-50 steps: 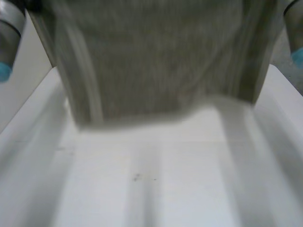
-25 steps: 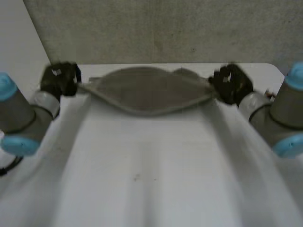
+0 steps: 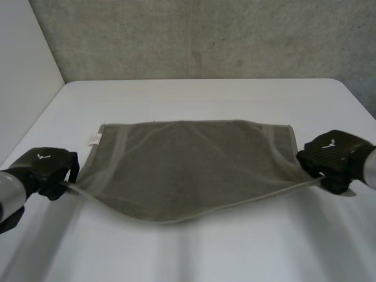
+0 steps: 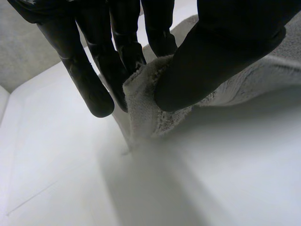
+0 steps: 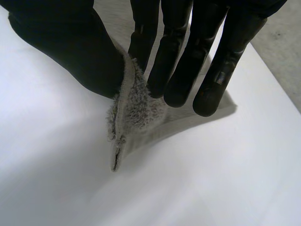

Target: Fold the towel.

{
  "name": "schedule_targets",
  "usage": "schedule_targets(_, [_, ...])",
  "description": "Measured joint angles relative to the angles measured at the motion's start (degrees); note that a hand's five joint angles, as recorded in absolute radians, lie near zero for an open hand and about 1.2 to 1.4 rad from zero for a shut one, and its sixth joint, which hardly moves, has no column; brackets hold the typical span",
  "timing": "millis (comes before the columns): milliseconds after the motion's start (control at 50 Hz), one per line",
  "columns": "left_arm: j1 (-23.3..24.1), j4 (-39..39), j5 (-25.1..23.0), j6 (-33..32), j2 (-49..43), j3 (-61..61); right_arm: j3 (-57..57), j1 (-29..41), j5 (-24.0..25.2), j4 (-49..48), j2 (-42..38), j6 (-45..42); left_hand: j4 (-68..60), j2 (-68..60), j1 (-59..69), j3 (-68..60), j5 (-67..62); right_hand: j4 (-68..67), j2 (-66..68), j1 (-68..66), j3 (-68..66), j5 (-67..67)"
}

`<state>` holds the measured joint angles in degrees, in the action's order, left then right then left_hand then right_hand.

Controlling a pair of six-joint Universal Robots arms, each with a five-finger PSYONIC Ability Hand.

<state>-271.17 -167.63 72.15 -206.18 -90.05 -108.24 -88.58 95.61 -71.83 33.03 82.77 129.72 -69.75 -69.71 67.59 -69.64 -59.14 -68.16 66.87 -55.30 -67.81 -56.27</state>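
Grey towel (image 3: 188,167) spreads mid-frame on the white table (image 3: 205,97), its near edge sagging. Left hand (image 3: 47,169) and right hand (image 3: 335,158) each pinch a lower corner between thumb and fingers.

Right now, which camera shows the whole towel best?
The head view: the grey towel is spread over the white table, its near corners pinched by the left hand and right hand. Each wrist view shows one pinched corner close up.

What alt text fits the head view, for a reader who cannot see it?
A grey towel lies spread on a white table, its near corners pinched by the left hand and the right hand. The near edge sags between them; the far edge lies flat.
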Motion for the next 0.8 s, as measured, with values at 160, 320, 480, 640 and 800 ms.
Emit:
schedule_targets(160, [-4.16, 0.13, -5.69, -1.97, 1.87, 0.59, 0.51, -1.9, -0.16, -2.55, -0.38, -3.41, 0.0, 0.0, 0.0, 0.0, 0.0, 0.0, 0.0, 0.0, 0.0, 0.0])
schedule_targets(320, [-0.28, -11.11, -5.6, -1.29, -10.73, 7.64, 3.78, 0.55, -3.15, -13.54, -11.93, -1.39, 0.0, 0.0, 0.0, 0.0, 0.0, 0.0, 0.0, 0.0, 0.0, 0.0])
schedule_targets(480, [5.04, -16.5, -0.54, -0.64, -26.79, 20.5, 11.04, 5.94, -9.09, -26.04, -23.54, 0.21, 0.0, 0.0, 0.0, 0.0, 0.0, 0.0, 0.0, 0.0, 0.0, 0.0])
schedule_targets(640, [8.63, -20.49, 9.65, -0.07, -43.86, 41.23, 21.16, 9.61, -11.78, -45.54, -35.21, 0.03, 0.0, 0.0, 0.0, 0.0, 0.0, 0.0, 0.0, 0.0, 0.0, 0.01])
schedule_targets(800, [9.84, -21.61, 12.72, 0.23, -52.48, 54.69, 29.2, 10.45, -11.71, -53.39, -43.53, -0.51, 0.0, 0.0, 0.0, 0.0, 0.0, 0.0, 0.0, 0.0, 0.0, -0.01])
